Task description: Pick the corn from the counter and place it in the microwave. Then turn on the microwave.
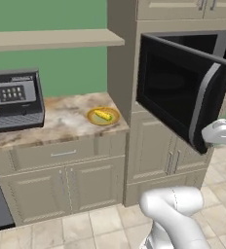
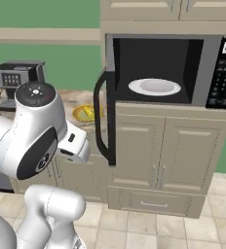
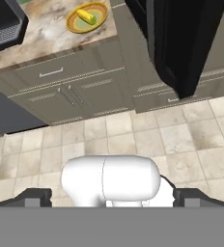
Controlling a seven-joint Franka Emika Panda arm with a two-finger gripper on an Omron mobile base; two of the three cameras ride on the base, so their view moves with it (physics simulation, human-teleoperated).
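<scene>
Corn (image 3: 87,17) lies on a plate (image 3: 74,25), apparently beside the microwave (image 3: 181,43) door.

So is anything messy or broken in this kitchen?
Nothing looks spilled or broken. The microwave door hangs wide open, with only its white turntable plate inside. The corn lies on a round plate on the counter.

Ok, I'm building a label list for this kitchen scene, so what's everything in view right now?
small yellow corn cob: one, yellow, lying on the plate
round yellow-rimmed green plate: one, on the counter's right end
beige-brown marbled stone counter: one, over beige cabinets
grey coffee machine: one, counter's left part
black built-in microwave: one, door swung open
white turntable plate: one, inside the microwave
tan wall shelf: one, above the counter
end effector: one, dark fingertips, open, above the tiled floor
</scene>
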